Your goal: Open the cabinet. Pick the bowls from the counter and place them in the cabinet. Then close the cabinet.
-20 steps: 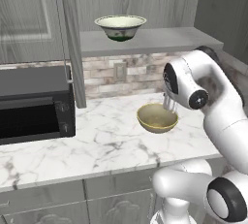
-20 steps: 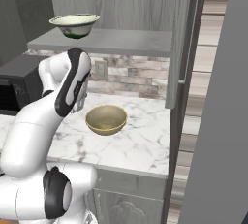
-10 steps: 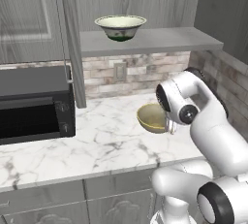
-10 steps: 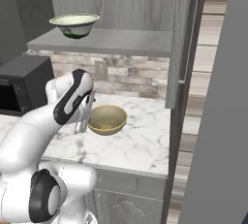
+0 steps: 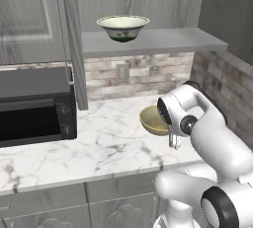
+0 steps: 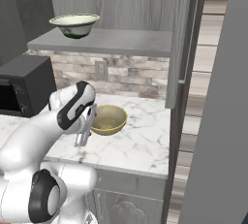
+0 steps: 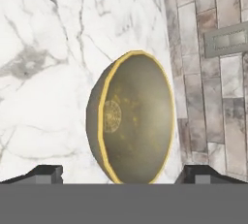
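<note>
Two pincer [image 7: 121, 172] tips straddle tan bowl [image 7: 133, 116]

A: How is the cabinet [image 5: 44, 29] seen?
B: Its grey wood-grain doors are swung open; the cream patterned bowl [image 5: 122, 27] is set upright on its grey shelf.
A: And the tan-olive bowl [image 5: 152, 120]?
B: It is seen upright on the white marble bench [image 5: 99, 140], near the brick backsplash.
</note>
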Robot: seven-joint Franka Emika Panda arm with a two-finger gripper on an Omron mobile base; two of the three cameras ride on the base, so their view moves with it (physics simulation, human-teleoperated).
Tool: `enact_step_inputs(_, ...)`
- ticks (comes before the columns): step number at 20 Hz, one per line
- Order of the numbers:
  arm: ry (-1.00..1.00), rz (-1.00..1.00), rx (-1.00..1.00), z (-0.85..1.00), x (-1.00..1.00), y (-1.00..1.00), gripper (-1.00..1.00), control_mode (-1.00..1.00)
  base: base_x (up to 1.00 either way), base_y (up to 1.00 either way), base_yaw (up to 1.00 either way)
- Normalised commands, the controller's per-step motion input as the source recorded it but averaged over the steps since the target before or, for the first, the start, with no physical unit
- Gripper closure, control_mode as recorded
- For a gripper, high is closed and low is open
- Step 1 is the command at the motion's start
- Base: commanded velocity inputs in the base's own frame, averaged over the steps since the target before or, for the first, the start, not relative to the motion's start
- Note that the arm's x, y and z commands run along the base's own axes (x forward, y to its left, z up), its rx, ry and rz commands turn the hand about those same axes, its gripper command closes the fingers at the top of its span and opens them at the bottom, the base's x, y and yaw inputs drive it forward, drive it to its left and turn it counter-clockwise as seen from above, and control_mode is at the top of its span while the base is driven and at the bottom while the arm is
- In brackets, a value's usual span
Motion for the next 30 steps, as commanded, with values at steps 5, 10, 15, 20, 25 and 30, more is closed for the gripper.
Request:
enact_step_inputs(5,0.03,0.00,0.00,0.00,-0.26,0.00,-1.00,-1.00,0.00,0.00,0.00)
enact_step_inputs(10,-0.03,0.00,0.00,0.00,-0.08,0.00,-1.00,-1.00,0.00,0.00,0.00)
enact_step_inputs(15,0.01,0.00,0.03,0.00,0.00,0.00,-1.00,-1.00,0.00,0.00,0.00)
enact_step_inputs(20,0.00,0.00,0.06,0.00,0.00,-0.01,-1.00,-1.00,0.00,0.00,0.00)
enact_step_inputs(25,0.03,0.00,0.02,0.01,0.00,0.00,-1.00,-1.00,0.00,0.00,0.00)
enact_step_inputs(30,0.05,0.00,0.03,0.00,0.00,0.00,-1.00,-1.00,0.00,0.00,0.00)
